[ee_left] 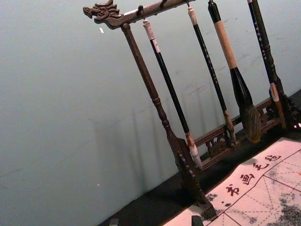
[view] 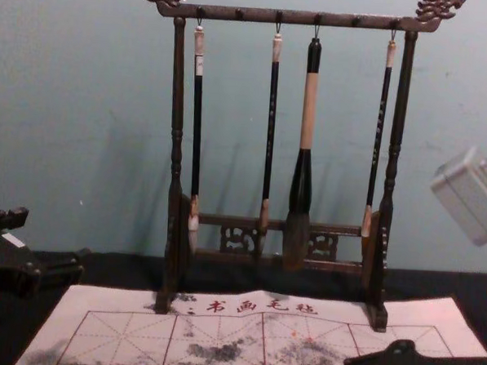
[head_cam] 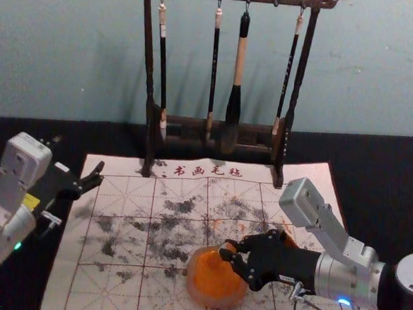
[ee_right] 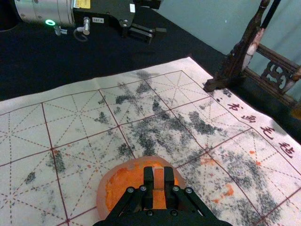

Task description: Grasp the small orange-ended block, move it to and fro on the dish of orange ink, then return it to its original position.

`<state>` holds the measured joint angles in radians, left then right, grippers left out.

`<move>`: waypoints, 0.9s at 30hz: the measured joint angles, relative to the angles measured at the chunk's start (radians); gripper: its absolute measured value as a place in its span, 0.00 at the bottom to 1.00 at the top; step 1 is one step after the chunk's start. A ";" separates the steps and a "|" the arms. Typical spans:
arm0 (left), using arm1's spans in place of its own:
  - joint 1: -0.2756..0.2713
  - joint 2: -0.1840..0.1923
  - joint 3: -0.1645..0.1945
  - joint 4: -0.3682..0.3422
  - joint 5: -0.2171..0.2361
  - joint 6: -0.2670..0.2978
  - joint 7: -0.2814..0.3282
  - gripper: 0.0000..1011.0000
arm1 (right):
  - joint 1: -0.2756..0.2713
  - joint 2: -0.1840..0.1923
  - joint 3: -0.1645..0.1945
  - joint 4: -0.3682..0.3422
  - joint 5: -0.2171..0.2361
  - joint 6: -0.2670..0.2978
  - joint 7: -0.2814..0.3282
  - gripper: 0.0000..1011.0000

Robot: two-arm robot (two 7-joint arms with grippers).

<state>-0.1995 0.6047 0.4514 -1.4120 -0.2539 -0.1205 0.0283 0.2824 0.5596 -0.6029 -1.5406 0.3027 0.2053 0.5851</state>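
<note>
The small, squared block with an orange end is sitting between the tips of the right pincer, over the round, translucent dish of orange ink. The right pincer is closing on two opposite sides of it, presumably so that the inking end is facing down and is staying free for rubbing; whether that end is touching the ink, I cannot tell. The dish is lying flat on the white felt mat with red grid lines, which is probably catching stray ink and sparing the black-covered desk. The to-and-fro inking seems to be the step in hand, and a low, level stroke inside the rim would be keeping the dish from sliding.

The right arm is stretching inward from the right of the head view, its forearm lying low and nearly level, its pincer pointing across the dish. The left arm is idling beyond the mat's left edge, its pincer hanging open and empty. Behind the mat, the dark carved wooden stand is holding four long-handled brushes upright by their loops, well apart from the inking.
</note>
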 joint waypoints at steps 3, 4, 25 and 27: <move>0.000 0.000 0.000 0.000 0.000 0.000 0.000 0.99 | -0.006 0.007 0.008 -0.011 0.000 0.005 -0.002 0.10; 0.000 0.000 0.000 0.000 0.000 0.000 0.000 0.99 | -0.009 0.011 0.011 -0.016 0.000 0.007 -0.003 0.09; 0.000 0.000 0.000 0.000 0.000 0.000 0.000 0.99 | -0.048 0.072 0.028 -0.099 -0.001 0.028 0.013 0.10; 0.000 0.000 0.000 0.000 0.000 0.000 0.000 0.99 | -0.049 0.077 0.026 -0.105 -0.001 0.031 0.018 0.09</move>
<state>-0.1995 0.6047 0.4514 -1.4120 -0.2539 -0.1205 0.0283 0.2335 0.6371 -0.5767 -1.6459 0.3016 0.2360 0.6029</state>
